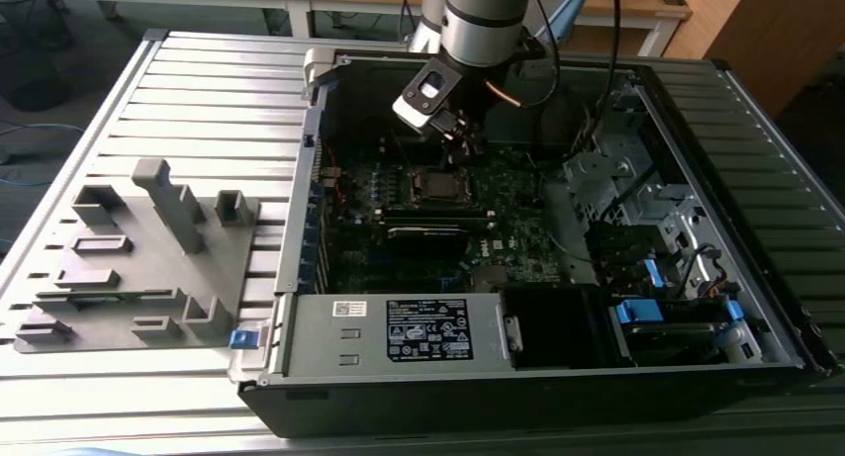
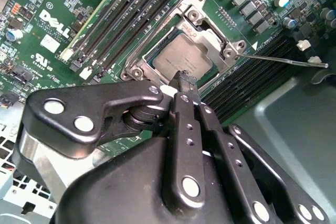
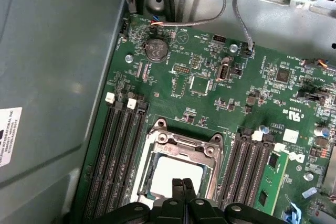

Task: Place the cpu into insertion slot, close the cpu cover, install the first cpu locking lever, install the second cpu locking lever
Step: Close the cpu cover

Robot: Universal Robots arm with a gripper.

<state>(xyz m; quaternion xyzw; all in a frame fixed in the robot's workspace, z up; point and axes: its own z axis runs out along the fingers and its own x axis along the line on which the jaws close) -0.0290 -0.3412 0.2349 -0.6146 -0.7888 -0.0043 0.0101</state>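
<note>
1. Cpu [image 2: 176, 59]: lies flat in the slot [image 1: 433, 185], its silver-grey face visible through the window of the cover [image 2: 214, 38]. In the first wrist view it appears as a bright square [image 3: 176, 174] inside the frame.
2. Cover: lowered over the cpu, framing it on all sides.
3. Lever [image 2: 283, 60]: a thin metal rod reaching from one corner of the slot out across the memory slots [image 2: 131, 9].
4. Claw [image 2: 185, 77]: fingers pressed together with nothing between them. The tips are poised at the cover's edge just beside the cpu, and whether they touch cannot be told. Both wrist views show the paired tips [image 3: 182, 183] over the socket.
5. Board [image 3: 210, 103]: dark green, surrounding the slot, with banks of memory slots on two opposite sides.
6. Case [image 1: 528, 377]: an open computer chassis lying on its side with the board inside. The arm [image 1: 482, 21] reaches down into it from above.
7. Tabletop [image 1: 212, 90]: grey and slatted, carrying the case.
8. Fixture [image 1: 145, 258]: a grey moulded block on the tabletop, at the exterior view's left of the case.
</note>
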